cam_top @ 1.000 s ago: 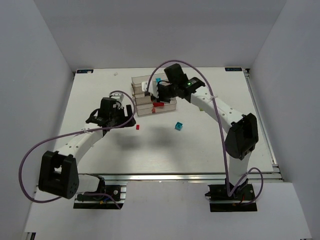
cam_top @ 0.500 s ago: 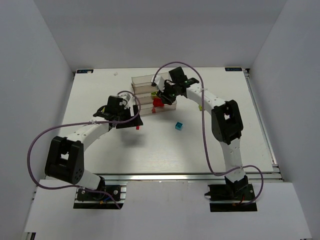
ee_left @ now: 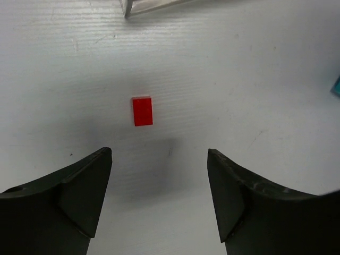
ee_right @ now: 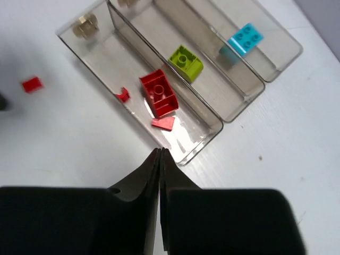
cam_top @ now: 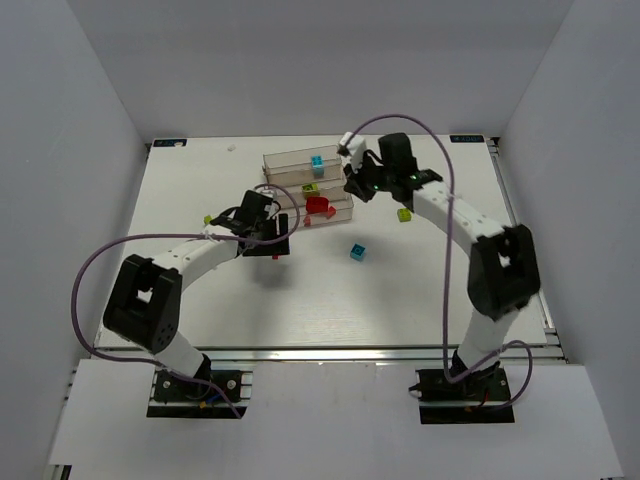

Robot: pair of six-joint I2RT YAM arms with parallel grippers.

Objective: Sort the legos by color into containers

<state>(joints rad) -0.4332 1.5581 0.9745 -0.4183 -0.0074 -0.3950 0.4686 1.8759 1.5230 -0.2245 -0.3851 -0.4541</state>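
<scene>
The clear containers [cam_top: 285, 158] stand at the table's back middle. In the right wrist view the near bin [ee_right: 215, 129] holds a red brick [ee_right: 158, 93] and two smaller red pieces. The bin behind it holds a yellow-green brick [ee_right: 185, 61], and the one beyond that a cyan brick [ee_right: 244, 38]. My right gripper [ee_right: 160, 152] is shut and empty, hovering just off the near bin's right end. My left gripper [ee_left: 159, 154] is open above the table, and a small red brick [ee_left: 142, 111] lies just ahead of its fingertips. It touches neither finger.
Loose on the table are a cyan brick [cam_top: 357, 252] right of the left gripper, a yellow-green brick [cam_top: 403, 214] right of the bins and another yellow-green one [cam_top: 208, 220] at the left. A bin corner [ee_left: 127, 8] shows beyond the red brick.
My left gripper has moved right, close up to the small red brick. My right gripper has drawn back from over the bins to their right end, its jaws closing.
</scene>
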